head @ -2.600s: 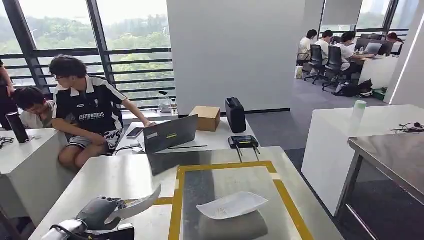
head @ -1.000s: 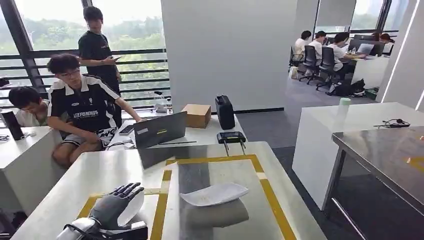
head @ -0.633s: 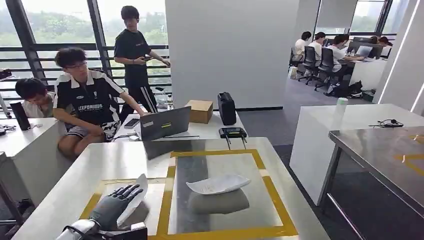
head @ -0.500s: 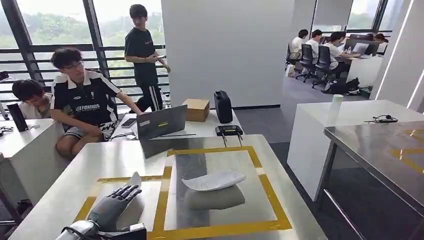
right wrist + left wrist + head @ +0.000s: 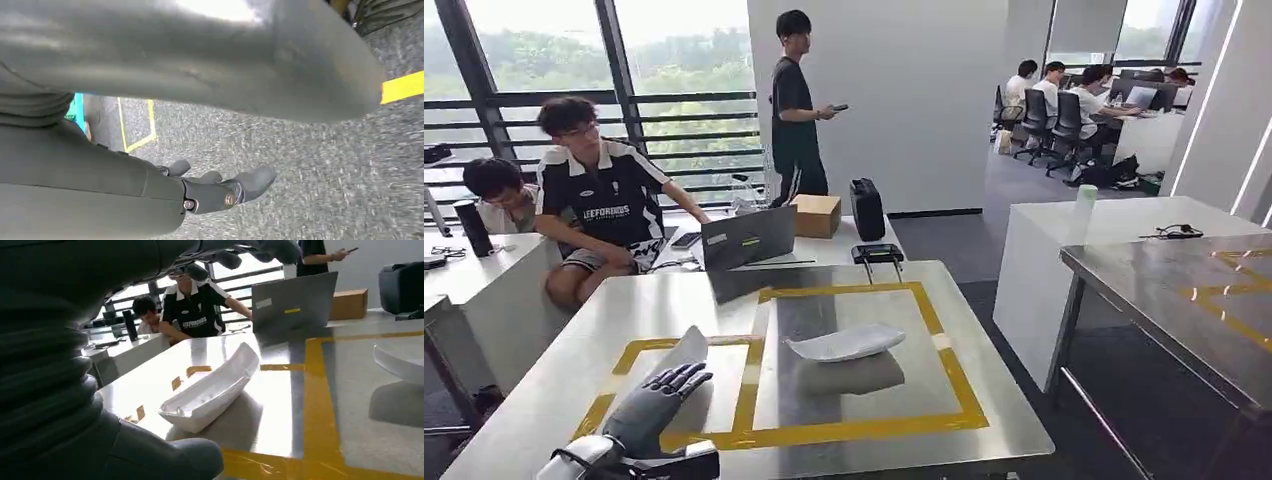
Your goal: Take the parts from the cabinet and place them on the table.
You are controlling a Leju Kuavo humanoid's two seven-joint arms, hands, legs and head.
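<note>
**A:** Where is the part, relative to the fingers?

**B:** A white curved part (image 5: 212, 390) lies on the steel table (image 5: 574, 340), inside the smaller yellow-taped square (image 5: 749, 380). The left hand (image 5: 652, 408) hovers above it with its fingers (image 5: 686, 378) spread, holding nothing; in the left wrist view, thumb and fingers stand clear of the part.

**A:** And the other hand?

**B:** The right hand (image 5: 220, 192) hangs over grey carpet, its fingers loosely extended and apart, holding nothing.

**A:** Any other parts?

**B:** A second white part (image 5: 844, 343) rests in the larger taped square, well apart from the left hand.

**A:** What differs from earlier?

**B:** About two and a half seconds ago the left hand gripped the part above the table; now the part lies released. The camera has shifted too. A standing person (image 5: 799, 115) now shows behind the table.
</note>
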